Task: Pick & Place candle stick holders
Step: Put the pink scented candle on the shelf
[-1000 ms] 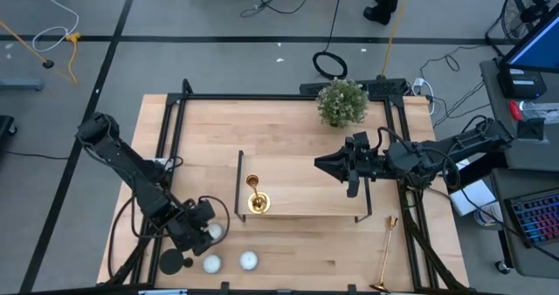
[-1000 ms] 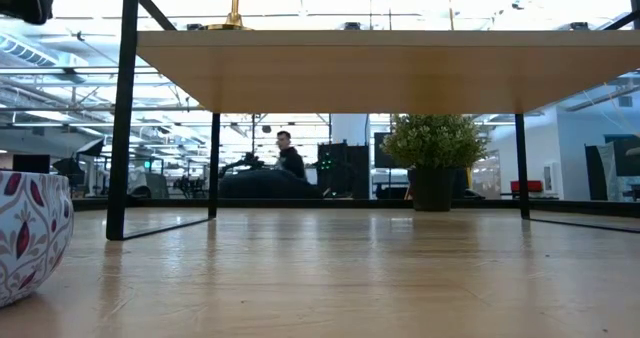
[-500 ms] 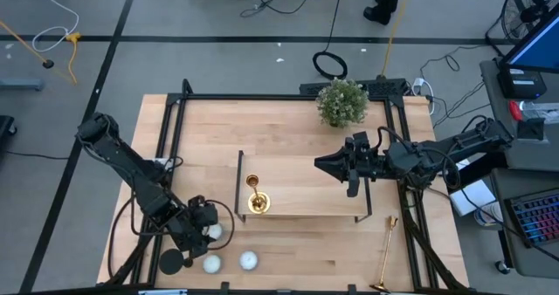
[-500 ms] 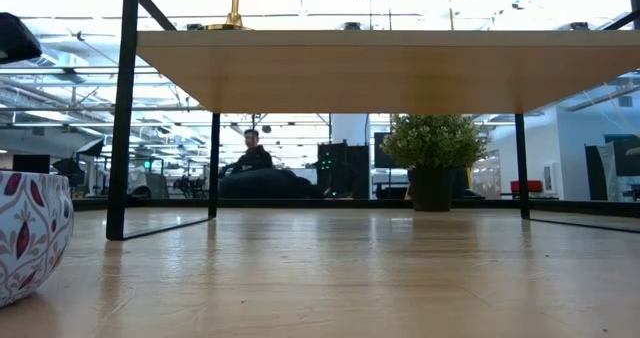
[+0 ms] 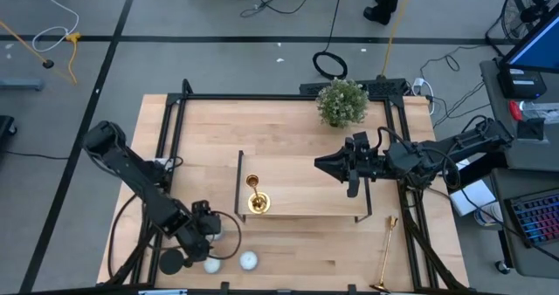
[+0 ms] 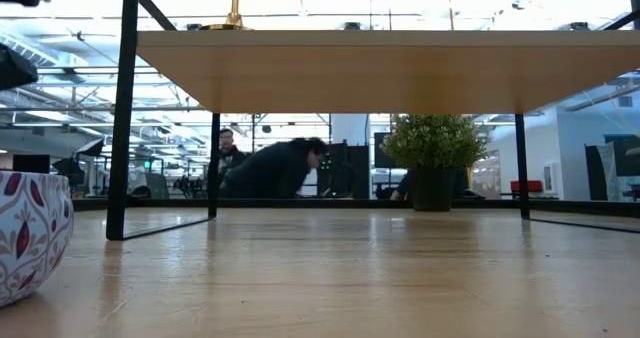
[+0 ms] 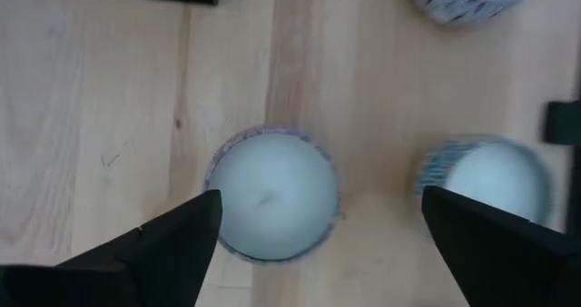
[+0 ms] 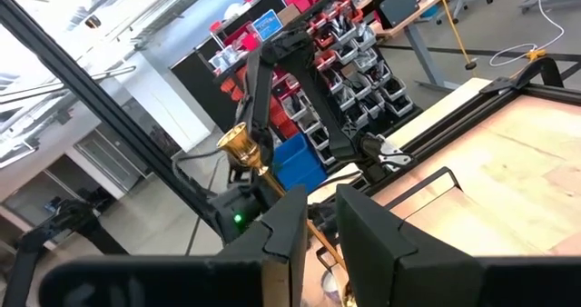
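The left gripper (image 5: 204, 236) has been turned nearly in place in the high view since a second ago, at the lower left of the frame, and its jaws have been spread wide; in the left wrist view they straddle a white candle (image 7: 270, 194), with nothing held. That candle, not the black holder (image 5: 172, 262) just beside the gripper at the bench's lower-left edge, is judged the likely target, not yet grasped.

One gold holder (image 5: 256, 195) is seen upright on the stand (image 5: 306, 183). A second gold holder (image 5: 384, 251) lies at the lower right, close to the bench (image 5: 288, 129) edge.

The right gripper (image 5: 334, 166) is parked over the stand, jaws narrow, holding nothing.

Room around the black holder is tight: candles on one side, bench edge on the other. The upper middle of the bench is free apart from a plant (image 5: 341, 102).
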### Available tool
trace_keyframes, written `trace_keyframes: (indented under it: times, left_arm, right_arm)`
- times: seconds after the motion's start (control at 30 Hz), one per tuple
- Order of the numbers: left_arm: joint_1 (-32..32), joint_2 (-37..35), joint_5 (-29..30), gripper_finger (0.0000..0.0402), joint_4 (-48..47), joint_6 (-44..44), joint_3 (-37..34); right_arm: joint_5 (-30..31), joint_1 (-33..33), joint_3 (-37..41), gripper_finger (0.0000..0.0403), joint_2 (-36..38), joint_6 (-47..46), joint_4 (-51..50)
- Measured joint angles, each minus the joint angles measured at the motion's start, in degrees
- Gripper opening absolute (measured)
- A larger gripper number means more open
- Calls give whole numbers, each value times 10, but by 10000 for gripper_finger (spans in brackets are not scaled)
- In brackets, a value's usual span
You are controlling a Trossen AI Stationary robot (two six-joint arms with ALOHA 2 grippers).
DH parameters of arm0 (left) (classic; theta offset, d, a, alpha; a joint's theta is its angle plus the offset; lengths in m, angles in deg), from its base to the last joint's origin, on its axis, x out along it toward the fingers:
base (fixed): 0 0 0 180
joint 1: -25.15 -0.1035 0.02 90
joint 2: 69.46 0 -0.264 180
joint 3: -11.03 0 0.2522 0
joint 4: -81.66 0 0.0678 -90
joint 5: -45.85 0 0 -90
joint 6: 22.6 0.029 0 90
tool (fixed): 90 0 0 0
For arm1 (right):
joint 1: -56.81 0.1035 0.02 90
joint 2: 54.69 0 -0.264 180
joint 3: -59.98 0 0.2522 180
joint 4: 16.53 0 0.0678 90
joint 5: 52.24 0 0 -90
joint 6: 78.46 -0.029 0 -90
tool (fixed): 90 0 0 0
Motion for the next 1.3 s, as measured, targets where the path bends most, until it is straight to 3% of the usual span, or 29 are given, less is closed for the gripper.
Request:
trace_keyframes:
  times: [0.3, 0.57, 0.67, 0.93, 1.13, 1.3]
  left_arm:
    - [-8, 28, -6, 333, -10, -11, 0]
    - [-25, 25, -85, 296, 2, -21, 18]
    - [-32, 25, -87, 284, -1, -6, 39]
    - [-53, 25, -42, 251, -43, 52, 88]
    - [-52, 25, -2, 234, -129, 39, 88]
    - [-50, 25, 48, 234, -136, 34, 88]
  right_arm:
    - [0, 4, 0, 61, 0, 0, 0]
    - [0, 4, 0, 61, 0, 0, 0]
    - [1, 4, 0, 61, 0, 1, 0]
    - [2, 4, 0, 61, 0, 2, 0]
    - [0, 4, 0, 61, 0, 2, -3]
    - [0, 4, 0, 61, 0, 0, -11]
